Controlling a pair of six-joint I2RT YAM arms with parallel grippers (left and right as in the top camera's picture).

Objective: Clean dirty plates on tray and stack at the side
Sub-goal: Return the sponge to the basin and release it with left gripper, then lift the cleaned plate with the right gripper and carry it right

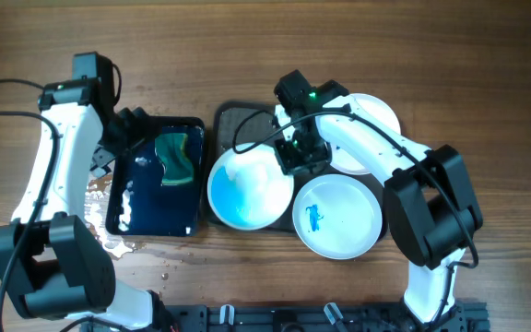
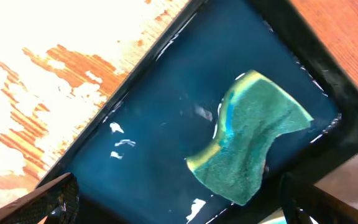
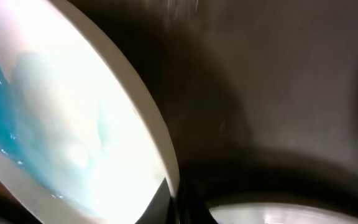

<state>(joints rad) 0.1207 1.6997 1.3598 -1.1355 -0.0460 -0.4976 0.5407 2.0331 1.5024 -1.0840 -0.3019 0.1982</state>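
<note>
A: Risks?

B: The right end effector [image 1: 298,152] appears clamped on the 1 o'clock rim of the round white plate flooded with blue wash [image 1: 247,189], at the 9 o'clock end of the large dark grey textured tray [image 1: 235,114]. Only a thin edge is pinched, so a slip is judged possible if it is tilted. Blue liquid could be spilled on the wooden worktop [image 1: 487,74]. The round white plate with a small blue smear [image 1: 339,217] sits just beside it and could be knocked.

A: View differences?

B: In the left wrist view the left end effector [image 2: 179,205] is shown spread apart and empty, over the green-yellow sponge [image 2: 250,137] in the narrow black water-filled tray [image 2: 154,124]. That spread is hidden overhead. The right wrist view is filled by rim blur. A third white plate [image 1: 376,115], at 2 o'clock under the arm, is seen overhead, and its rim also in the right wrist view.
</note>
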